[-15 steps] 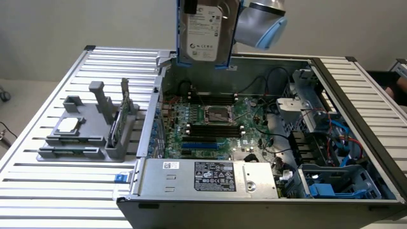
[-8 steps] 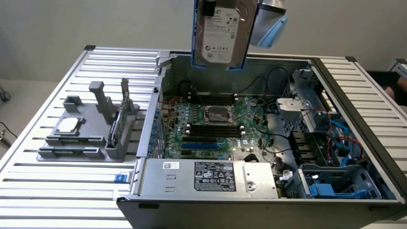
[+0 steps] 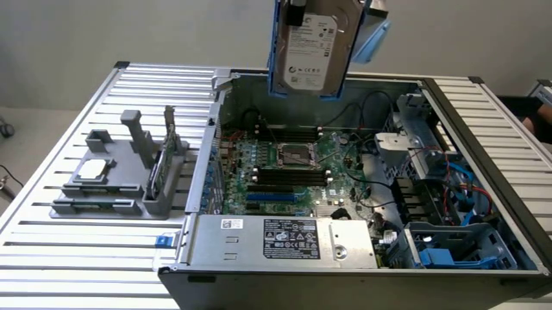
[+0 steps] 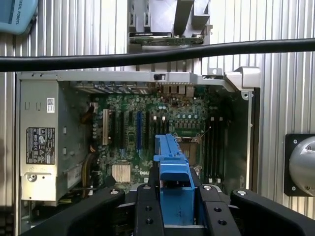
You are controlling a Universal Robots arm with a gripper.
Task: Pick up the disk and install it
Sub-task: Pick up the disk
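A ribbed metal tabletop (image 3: 77, 271) carries an open computer case (image 3: 209, 161) lying on its side, its motherboard (image 3: 293, 168) exposed at the centre of the exterior view and its long grey power supply box (image 3: 285, 240) along the lower edge. The disk (image 3: 312, 45), silver-grey in a blue carrier, hangs at the top centre of that frame, above the far wall of the case and touching nothing beneath it. Its long axis runs up and down and its white label faces the camera. The gripper (image 4: 174, 196) holds it from above, jaws part-way closed on the carrier's two sides, so the disk points straight down from the gripper toward the board. The drive cage (image 3: 461, 242), with blue fittings in the exterior view's lower right, looks the likely seat and lies well apart from the disk, toward the near right corner of the case. The exterior view gives the label, the upright hang and the height above the case. The wrist view gives the grip itself: the carrier edge-on (image 4: 172, 162) between black fingers (image 4: 147, 211), with a black cable (image 4: 147, 56) crossing beyond. A grey tray (image 3: 112, 194) on the exterior view's left bears a small silver chip (image 3: 92, 169).
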